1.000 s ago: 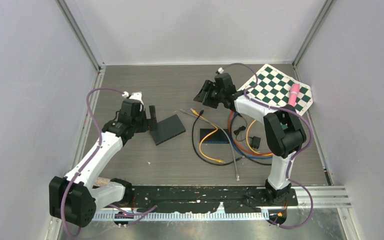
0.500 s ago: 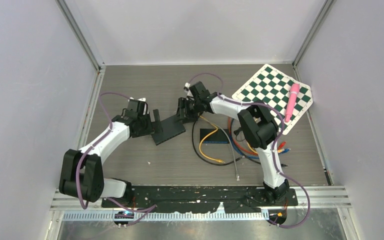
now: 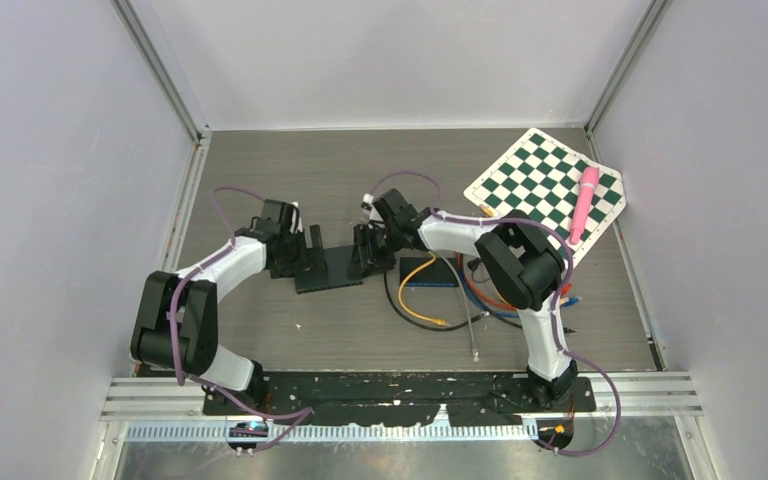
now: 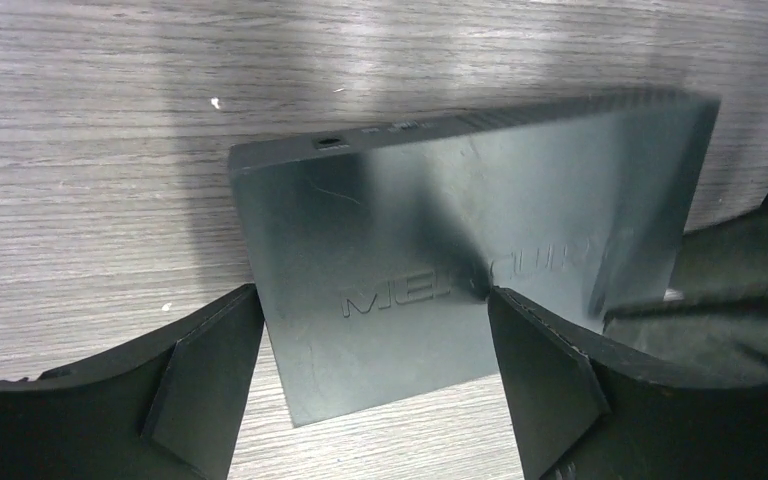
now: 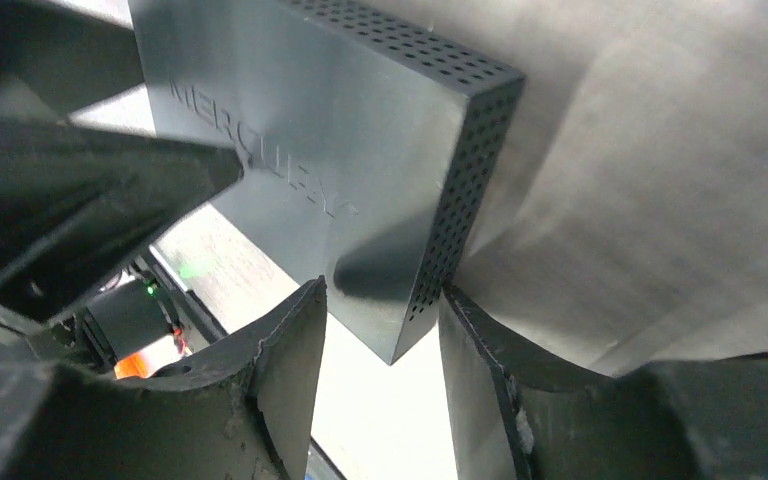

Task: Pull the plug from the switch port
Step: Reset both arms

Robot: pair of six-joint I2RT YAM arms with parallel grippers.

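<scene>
Currently the flat black plastic network switch lies on the grey wood-grain table with one gripper at each of its ends. The left gripper stands wide open over the switch's left end. One of its fingers sits just beside the short edge, and the other overlaps the top face near the embossed lettering. A small port shows on the long side farthest from this gripper.

The right gripper is partly apart around the opposite end, and a corner of the switch pokes between its fingers. One fingertip is close against the top face and the other against the perforated side wall. I cannot tell whether they pinch it.

The plug itself cannot be made out. A thin black cable comes out from under the right gripper, on the near side, and loops across the table. Well beyond the right gripper, to its right, a green-and-white chequered board carries a pink pen.
</scene>
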